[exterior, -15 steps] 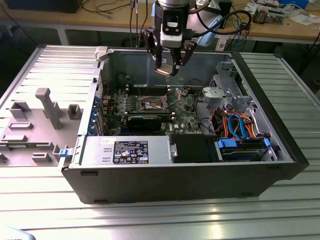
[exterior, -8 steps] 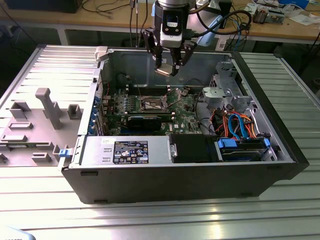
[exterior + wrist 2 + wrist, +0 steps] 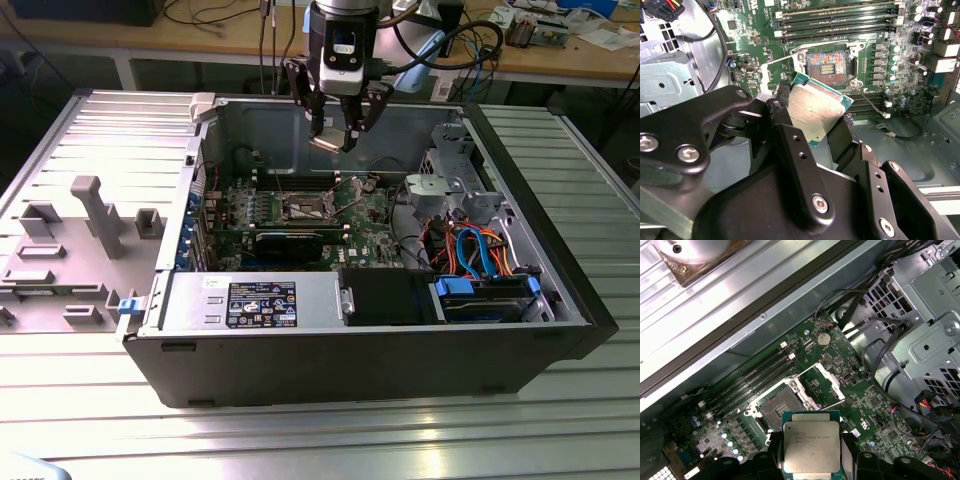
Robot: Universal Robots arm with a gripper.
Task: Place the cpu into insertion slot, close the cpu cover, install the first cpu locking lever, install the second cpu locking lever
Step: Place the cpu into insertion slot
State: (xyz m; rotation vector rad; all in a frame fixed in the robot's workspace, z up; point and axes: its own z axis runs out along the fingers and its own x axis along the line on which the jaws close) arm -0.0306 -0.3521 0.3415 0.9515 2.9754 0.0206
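My gripper (image 3: 336,140) hangs above the open computer case, shut on the cpu (image 3: 326,143). In both wrist views the cpu (image 3: 815,110) (image 3: 811,446) is a silvery square on a green base, clamped by its edges between the black fingers (image 3: 785,107). The insertion slot (image 3: 303,208) (image 3: 828,66) (image 3: 778,403) lies bare on the green board below, its dark contact field showing. The cpu cover (image 3: 824,381) (image 3: 776,70) stands swung open beside the slot. The cpu sits well above the slot, touching neither it nor the board.
Long black memory slots (image 3: 752,377) run beside the socket. A grey drive cage (image 3: 450,185) and orange and blue cables (image 3: 470,250) fill the case on the exterior view's right. A labelled power supply (image 3: 260,300) lines the near wall. A grey fixture block (image 3: 90,215) stands outside at the left.
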